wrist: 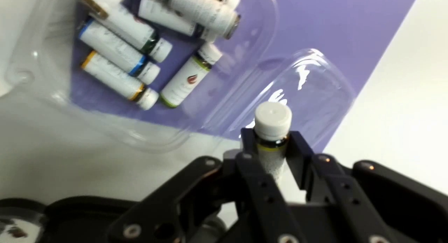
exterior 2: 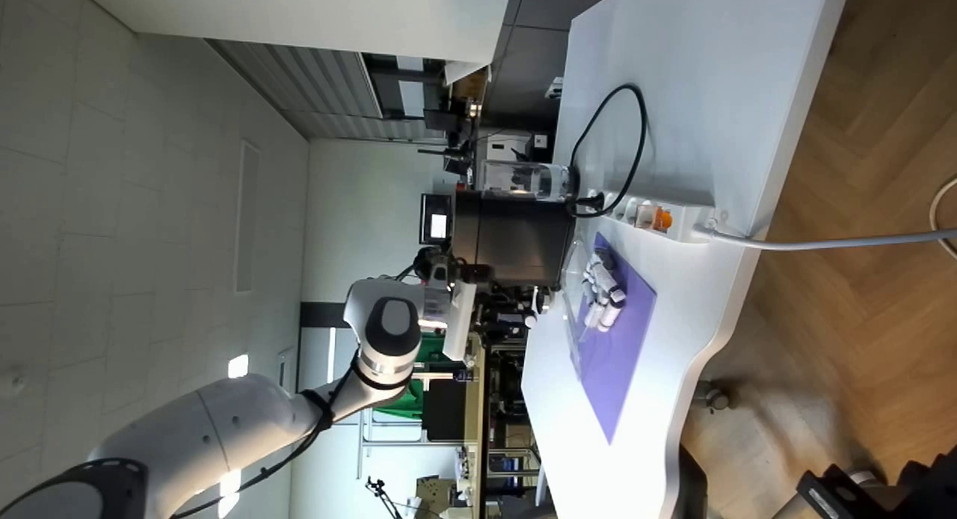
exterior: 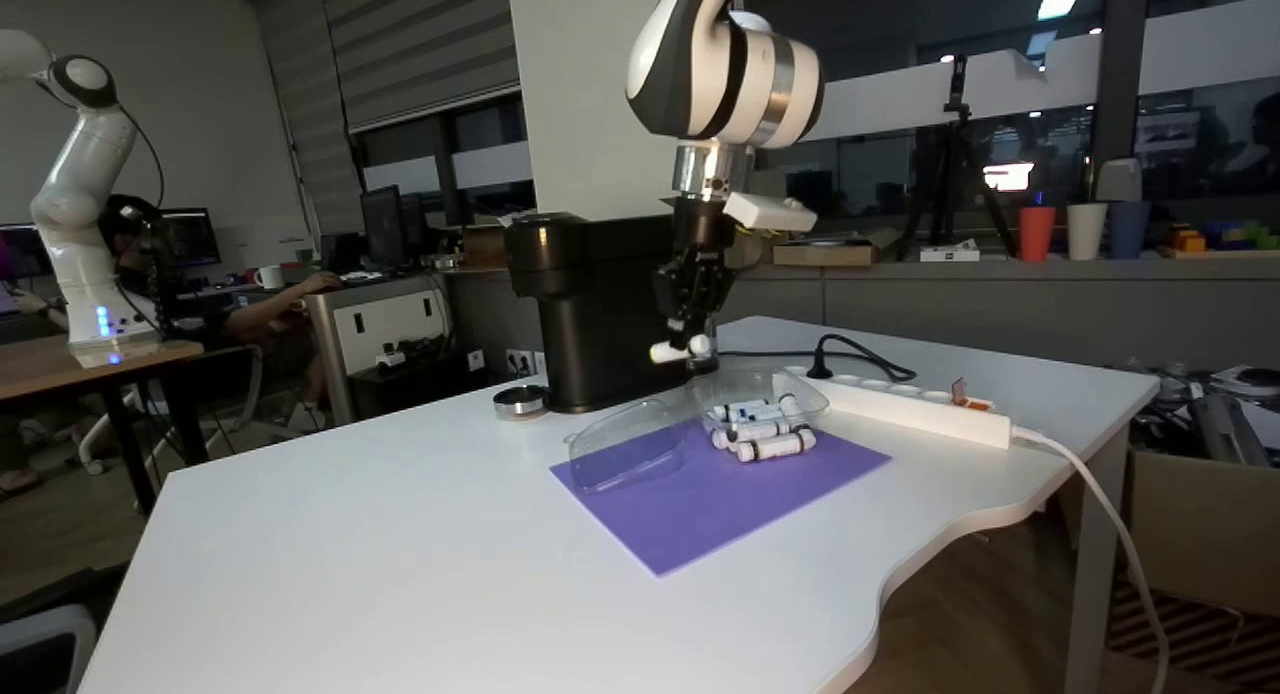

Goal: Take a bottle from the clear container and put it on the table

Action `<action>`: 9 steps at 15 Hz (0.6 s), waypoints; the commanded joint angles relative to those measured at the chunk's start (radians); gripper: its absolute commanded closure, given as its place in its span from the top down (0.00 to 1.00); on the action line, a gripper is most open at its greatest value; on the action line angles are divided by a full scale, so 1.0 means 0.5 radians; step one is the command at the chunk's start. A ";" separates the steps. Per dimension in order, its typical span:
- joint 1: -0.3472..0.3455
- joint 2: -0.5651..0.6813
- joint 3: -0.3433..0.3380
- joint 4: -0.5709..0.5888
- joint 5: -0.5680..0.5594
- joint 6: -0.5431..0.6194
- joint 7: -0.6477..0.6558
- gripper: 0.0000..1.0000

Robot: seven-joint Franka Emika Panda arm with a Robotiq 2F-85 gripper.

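My gripper is shut on a small whitish bottle and holds it in the air, lying roughly level, beside the black machine. In the wrist view the fingertips pinch the held bottle below its white cap. The clear container sits open below, partly on the purple mat; its rim shows in the wrist view. Several similar bottles lie in it, also visible in both exterior views. The white table spreads around. The fingers are hard to make out in an exterior view.
The purple mat lies under the container. Its clear lid spreads to one side. The black machine stands close to the gripper. A metal ring, a white power strip and a black cable are on the table.
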State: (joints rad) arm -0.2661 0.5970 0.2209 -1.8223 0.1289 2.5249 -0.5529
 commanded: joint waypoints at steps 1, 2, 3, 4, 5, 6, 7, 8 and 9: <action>0.080 0.130 0.075 0.051 0.043 -0.104 -0.140 0.07; 0.112 0.161 0.094 0.027 0.035 -0.042 -0.177 0.07; 0.134 0.184 0.118 -0.006 0.035 0.053 -0.220 0.07; 0.144 0.208 0.151 -0.048 0.047 0.200 -0.269 0.07; 0.146 0.210 0.184 -0.111 0.054 0.377 -0.303 0.07; 0.146 0.239 0.223 -0.157 0.058 0.569 -0.314 0.07; 0.134 0.271 0.268 -0.197 0.050 0.736 -0.313 0.07; 0.171 0.293 0.259 -0.243 0.010 0.915 -0.234 0.07; 0.204 0.310 0.244 -0.282 -0.032 1.055 -0.158 0.07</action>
State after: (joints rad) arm -0.1806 0.7440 0.3374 -1.9022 0.1374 2.8819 -0.6810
